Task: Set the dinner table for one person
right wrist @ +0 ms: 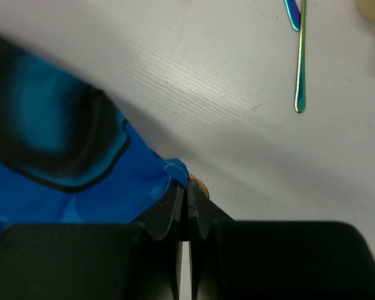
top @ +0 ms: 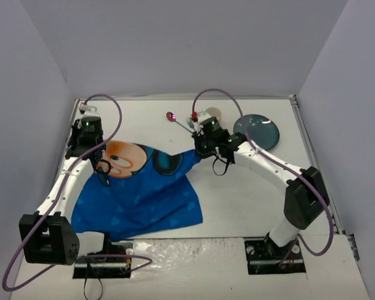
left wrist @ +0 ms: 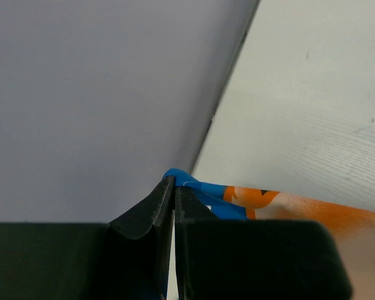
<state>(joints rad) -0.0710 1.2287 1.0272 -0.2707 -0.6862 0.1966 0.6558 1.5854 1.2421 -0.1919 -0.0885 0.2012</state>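
Observation:
A blue cartoon-printed placemat point(top: 137, 194) is held up by its far corners over the left half of the white dinner table point(top: 237, 200). My left gripper point(top: 102, 167) is shut on the mat's far left corner; in the left wrist view the blue corner point(left wrist: 178, 178) pokes out between the closed fingertips point(left wrist: 157, 203). My right gripper point(top: 200, 150) is shut on the mat's far right corner, seen in the right wrist view point(right wrist: 169, 172). A teal plate point(top: 257, 131), an iridescent spoon point(top: 172, 117), its handle also in the right wrist view point(right wrist: 299, 56), and a pale cup point(top: 212, 114) sit at the back.
A small red cable plug sits on the right gripper. Lilac walls close in the table at the left, back and right. The left gripper is close to the left wall point(left wrist: 81, 94). Cables loop over both arms.

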